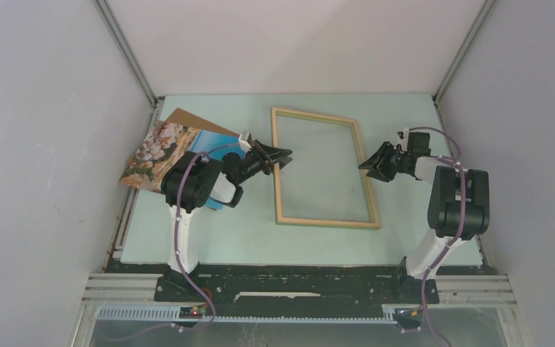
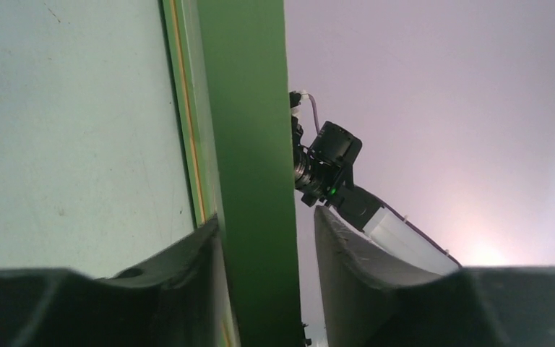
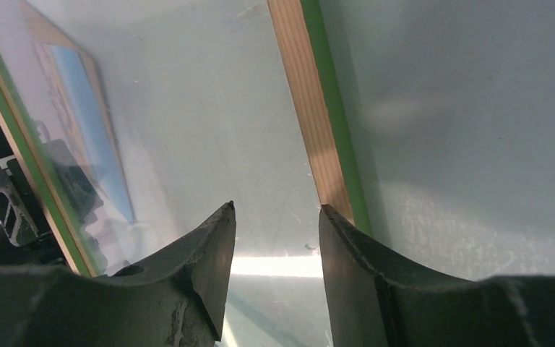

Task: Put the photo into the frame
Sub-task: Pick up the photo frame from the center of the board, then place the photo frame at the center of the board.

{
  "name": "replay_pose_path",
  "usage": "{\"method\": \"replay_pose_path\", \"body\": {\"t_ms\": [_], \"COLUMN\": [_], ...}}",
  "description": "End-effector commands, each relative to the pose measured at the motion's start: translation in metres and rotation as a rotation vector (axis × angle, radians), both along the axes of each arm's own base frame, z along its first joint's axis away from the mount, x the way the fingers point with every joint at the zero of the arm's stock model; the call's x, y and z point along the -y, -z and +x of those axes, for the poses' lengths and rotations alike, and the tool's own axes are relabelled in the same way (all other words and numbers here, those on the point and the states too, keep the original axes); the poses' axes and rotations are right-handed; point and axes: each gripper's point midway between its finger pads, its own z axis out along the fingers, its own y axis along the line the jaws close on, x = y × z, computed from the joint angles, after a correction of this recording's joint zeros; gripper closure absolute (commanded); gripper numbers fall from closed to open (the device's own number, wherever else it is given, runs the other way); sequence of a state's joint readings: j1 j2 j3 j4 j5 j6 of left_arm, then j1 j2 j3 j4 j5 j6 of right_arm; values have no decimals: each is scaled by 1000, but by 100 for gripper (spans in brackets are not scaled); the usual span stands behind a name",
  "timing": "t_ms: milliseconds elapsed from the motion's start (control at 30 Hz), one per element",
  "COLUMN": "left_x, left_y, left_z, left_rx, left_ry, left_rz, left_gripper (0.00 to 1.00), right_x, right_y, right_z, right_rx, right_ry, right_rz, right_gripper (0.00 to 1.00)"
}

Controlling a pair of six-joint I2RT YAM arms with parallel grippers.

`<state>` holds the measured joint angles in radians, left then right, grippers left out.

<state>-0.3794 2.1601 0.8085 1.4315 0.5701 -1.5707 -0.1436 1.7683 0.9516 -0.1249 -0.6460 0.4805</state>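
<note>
Top view: frame [image 1: 314, 114] mid-table [image 1: 246, 238], wood side up, long sides running near to far. Photo [image 1: 160, 150] well left of it at the far-left corner, lying over a brown board [image 1: 188, 119] and lapping past the table's left edge. Near right corner of photo peeking out from under left arm [image 1: 195, 181]. Left arm bent low, reaching right. Left gripper [image 1: 287, 157] at the frame's left rail, jaws parted. Right arm [image 1: 459, 199] folded, reaching left. Right gripper [image 1: 367, 165] at the right rail, jaws parted too.

Left wrist view: green rail running up between the fingers [image 2: 188, 275], one finger against it, a gap at the other. Partly open, not clamped. Right arm's wrist in sight beyond the rail.

Right wrist view: fingers [image 3: 209, 260] half apart over the pane [image 3: 209, 108], wood rail ending at one fingertip, nothing pinched. Photo's blue dimly visible in the pane at left, left gripper below it.
</note>
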Motion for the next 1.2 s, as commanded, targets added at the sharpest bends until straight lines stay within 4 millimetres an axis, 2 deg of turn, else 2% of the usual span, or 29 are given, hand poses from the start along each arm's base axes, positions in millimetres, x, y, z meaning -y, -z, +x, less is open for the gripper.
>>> {"method": "replay_pose_path", "body": {"t_ms": [0, 167, 233, 300, 367, 500, 633, 700, 867, 933, 1033, 1100, 1167], "left_x": [0, -1, 0, -1, -1, -5, -11, -13, -17, -21, -30, -40, -52], "left_y": [-25, -23, -23, -22, -21, -16, -8, 3, 40, 59, 76, 83, 77], "left_z": [-5, -4, -4, -3, -2, 1, 4, 5, 2, -1, -5, -12, -11], "left_rx": [100, 89, 87, 84, 71, 31, -30, -89, -255, -320, -393, -441, -447], "left_ry": [-15, -26, -25, -30, -32, -49, -69, -75, -64, -51, -35, -18, -33], "left_rz": [-33, -36, -35, -36, -42, -53, -63, -42, 150, 282, 477, 648, 836], "left_gripper": [46, 27, 23, 19, 11, 1, 0, 0, 0, 0, 0, 0, 0], "right_x": [-19, -25, -27, -26, -24, -20, -12, -9, -2, -2, -3, -3, -3], "right_y": [10, 8, 8, 8, 7, -2, -20, -28, -38, -38, -39, -40, -41], "right_z": [-16, -15, -15, -15, -14, -11, -8, -9, -11, -12, -13, -14, -15], "right_rx": [-78, -78, -78, -79, -79, -65, -35, -18, -2, -2, -3, 1, 6], "right_ry": [-53, -72, -81, -78, -75, -64, -52, -51, -46, -50, -57, -59, -58], "right_rz": [19, 15, 13, 5, -2, -19, -75, -99, -127, -126, -127, -128, -133], "right_gripper": [46, 46, 46, 46, 45, 45, 41, 39, 36, 36, 37, 37, 37]}}
